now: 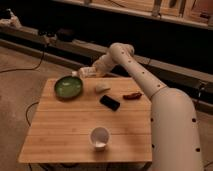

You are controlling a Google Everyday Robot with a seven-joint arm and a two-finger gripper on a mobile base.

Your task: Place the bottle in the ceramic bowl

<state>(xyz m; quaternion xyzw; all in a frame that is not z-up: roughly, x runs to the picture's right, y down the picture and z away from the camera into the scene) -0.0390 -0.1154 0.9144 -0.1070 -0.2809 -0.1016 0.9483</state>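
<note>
The green ceramic bowl (pixel 68 87) sits at the back left of the wooden table (pixel 60 130). My gripper (pixel 93 72) hangs above the table's back edge, just right of the bowl and a little higher. It is shut on the small whitish bottle (pixel 83 73), which lies sideways in the grip with its free end pointing left towards the bowl's far right rim. The bottle is in the air and apart from the bowl.
A white cup (pixel 99 137) stands near the front middle. A flat black object (pixel 110 102), a pale lump (pixel 102 88) and a small red item (pixel 132 95) lie right of the bowl. My arm (pixel 145 82) reaches in from the right. A dark ledge runs behind the table.
</note>
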